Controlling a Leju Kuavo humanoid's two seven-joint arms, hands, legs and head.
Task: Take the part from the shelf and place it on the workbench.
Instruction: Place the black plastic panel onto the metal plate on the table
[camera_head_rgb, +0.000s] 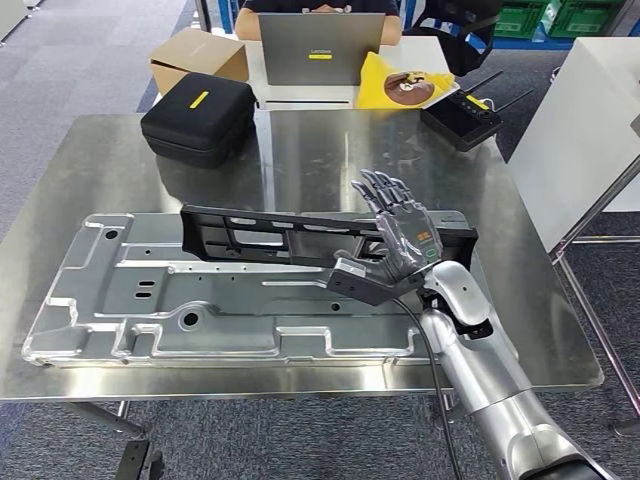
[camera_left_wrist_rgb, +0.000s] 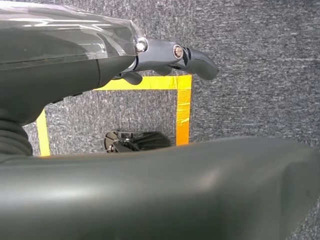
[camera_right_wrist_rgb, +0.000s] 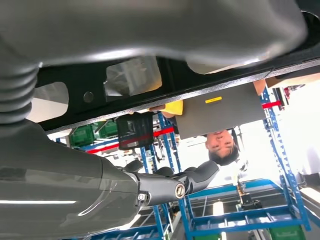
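Note:
A long black part (camera_head_rgb: 264, 235) stands on its long edge on a large silver stamped panel (camera_head_rgb: 151, 300) on the steel workbench (camera_head_rgb: 317, 150). My right hand (camera_head_rgb: 396, 240) is at the part's right end. Its fingers are spread and pointing up, the thumb reaches over the part's near edge, and nothing is gripped. In the right wrist view the black part (camera_right_wrist_rgb: 151, 90) runs close past my right hand (camera_right_wrist_rgb: 113, 185), whose fingers (camera_right_wrist_rgb: 188, 182) are stretched out and apart from it. My left hand (camera_left_wrist_rgb: 113, 60) hangs over the carpeted floor with its fingers extended and holds nothing.
At the bench's far left sits a black zip case (camera_head_rgb: 198, 117). Behind it are a cardboard box (camera_head_rgb: 198, 55), a laptop (camera_head_rgb: 321, 47) with a person (camera_head_rgb: 249, 20) seated behind it, a yellow bag (camera_head_rgb: 400, 85) and a black controller (camera_head_rgb: 462, 118). A white table (camera_head_rgb: 573, 130) stands to the right.

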